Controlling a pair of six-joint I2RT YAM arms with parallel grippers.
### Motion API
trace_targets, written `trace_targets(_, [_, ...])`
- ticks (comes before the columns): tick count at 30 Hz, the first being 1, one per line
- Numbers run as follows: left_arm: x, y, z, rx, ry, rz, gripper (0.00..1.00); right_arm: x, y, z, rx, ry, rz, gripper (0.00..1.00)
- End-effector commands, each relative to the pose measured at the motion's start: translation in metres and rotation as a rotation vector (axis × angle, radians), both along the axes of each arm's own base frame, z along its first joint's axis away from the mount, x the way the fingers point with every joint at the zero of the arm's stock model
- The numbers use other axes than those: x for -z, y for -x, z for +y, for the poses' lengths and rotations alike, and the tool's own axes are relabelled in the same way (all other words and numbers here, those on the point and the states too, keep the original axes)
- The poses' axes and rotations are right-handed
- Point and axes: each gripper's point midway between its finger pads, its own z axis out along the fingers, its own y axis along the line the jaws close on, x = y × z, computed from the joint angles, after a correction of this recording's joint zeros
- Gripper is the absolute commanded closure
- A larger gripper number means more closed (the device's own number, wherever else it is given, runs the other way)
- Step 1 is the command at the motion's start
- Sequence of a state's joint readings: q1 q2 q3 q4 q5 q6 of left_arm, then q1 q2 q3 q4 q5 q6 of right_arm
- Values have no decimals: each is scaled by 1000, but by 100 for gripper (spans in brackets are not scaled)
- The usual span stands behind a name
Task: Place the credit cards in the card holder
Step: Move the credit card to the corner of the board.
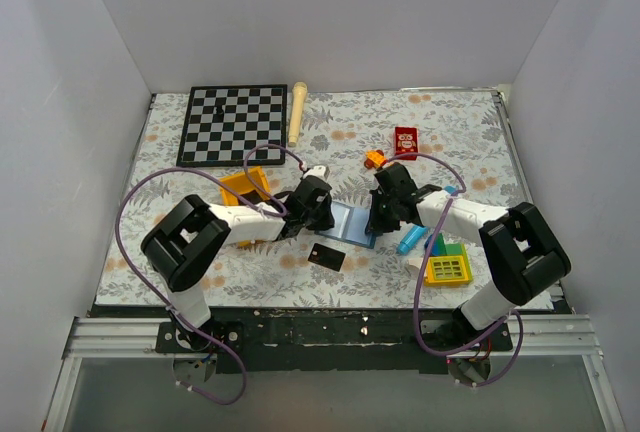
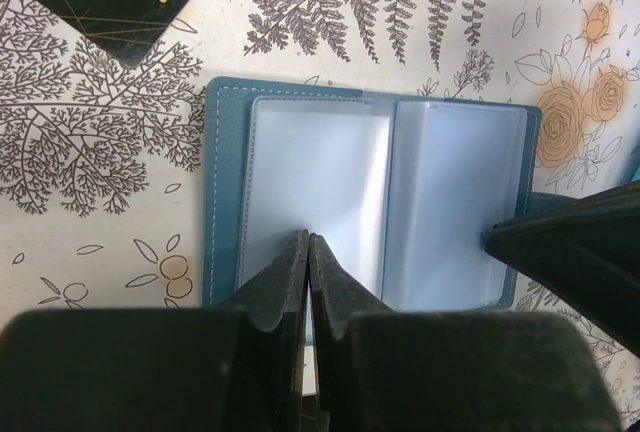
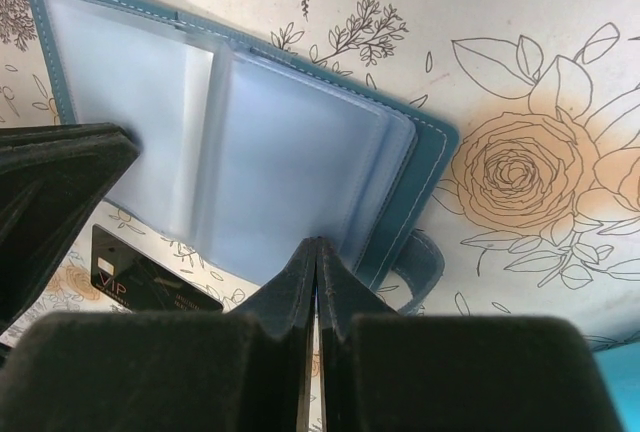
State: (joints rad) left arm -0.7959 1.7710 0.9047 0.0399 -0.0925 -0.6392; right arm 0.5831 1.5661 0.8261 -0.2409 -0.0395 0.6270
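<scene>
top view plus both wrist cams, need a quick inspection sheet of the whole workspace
surface: floral cloth, lying flat
job's things: card holder lies open with its sleeves up, no card seen inside; one black credit card on the cloth beside it; second card on the cloth past its left side
clutter: chessboard, wooden cylinder, red box, orange piece, yellow-orange item, blue tube, yellow and green toy
grippers: left gripper shut, tips on one sleeve page; right gripper shut, at the opposite page
cables: purple cables loop off both arms
surroundings: white walls, metal rail and black base strip at the front edge
</scene>
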Motion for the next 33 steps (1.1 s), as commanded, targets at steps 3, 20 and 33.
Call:
trace_targets(3, [0,5,16,-2,-27,-23,100,17,5,-24,44,131,43,95])
trace_targets(20, [-7,4,38,-60,-85,-22,100,4,3,-36,64,178,6,96])
trace_targets(33, [-81,-20,26,-59,-34,-168,100,-101,-23,-32,45,72,-294,86])
